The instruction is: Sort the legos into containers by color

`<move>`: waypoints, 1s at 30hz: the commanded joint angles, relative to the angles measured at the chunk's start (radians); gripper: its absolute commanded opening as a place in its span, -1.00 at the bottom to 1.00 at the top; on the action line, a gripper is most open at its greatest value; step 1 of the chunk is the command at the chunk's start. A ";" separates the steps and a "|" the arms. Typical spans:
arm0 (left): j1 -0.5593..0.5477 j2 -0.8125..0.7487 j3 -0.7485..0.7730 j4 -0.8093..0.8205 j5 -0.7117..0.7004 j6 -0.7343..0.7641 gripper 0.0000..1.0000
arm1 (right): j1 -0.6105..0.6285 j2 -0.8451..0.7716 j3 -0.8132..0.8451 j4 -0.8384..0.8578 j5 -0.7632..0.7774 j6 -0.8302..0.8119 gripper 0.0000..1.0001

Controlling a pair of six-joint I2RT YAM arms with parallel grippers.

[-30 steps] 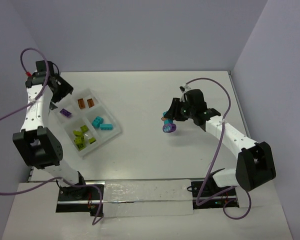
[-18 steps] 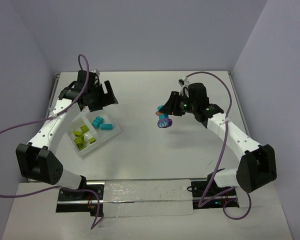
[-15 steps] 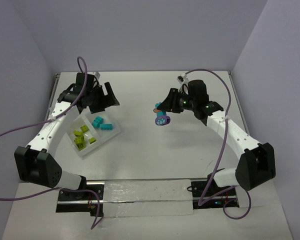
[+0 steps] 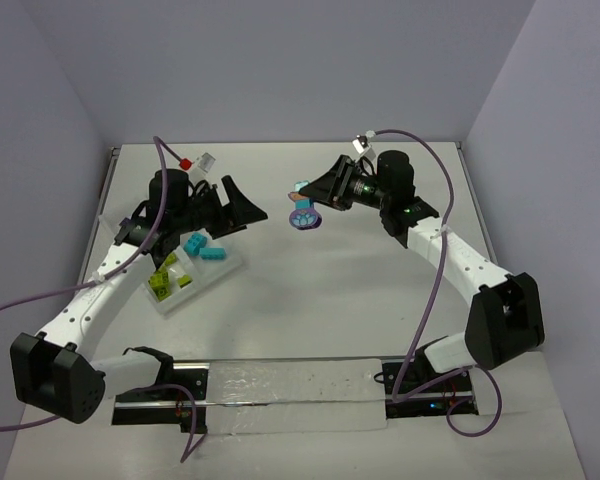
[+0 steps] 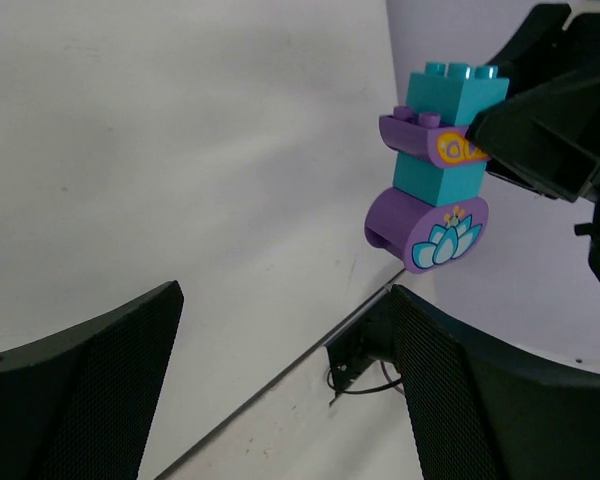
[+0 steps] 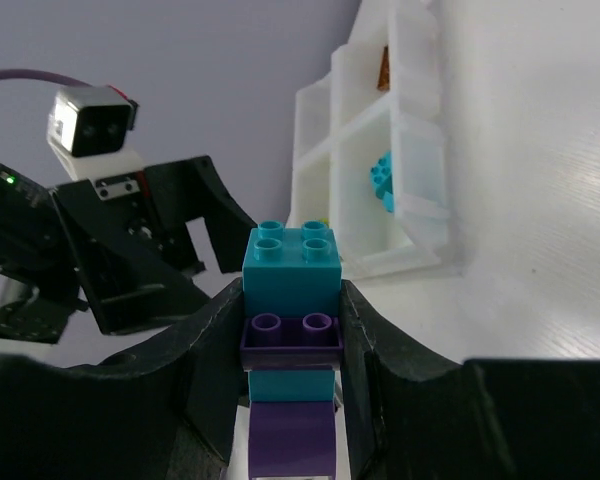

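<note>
The right gripper [image 4: 317, 198] is clamping a snapped-together stack of turquoise and purple plastic studded bricks [image 4: 302, 212] between its black fingers [image 6: 215, 350], carrying it in the air. The left gripper [image 4: 238, 213] is standing with jaws spread wide and gripping nothing, facing that stack, which is hanging just beyond its tips. Beneath the left gripper's wrist the shallow white plastic tray [image 4: 226, 270] is lying, with loose turquoise bricks [image 4: 202, 247] and lime green bricks [image 4: 163, 277] in separate compartments.
</note>
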 commanded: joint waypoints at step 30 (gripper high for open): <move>-0.109 0.085 -0.114 0.588 0.225 -0.239 0.70 | 0.044 0.099 0.009 0.358 -0.085 0.273 -1.00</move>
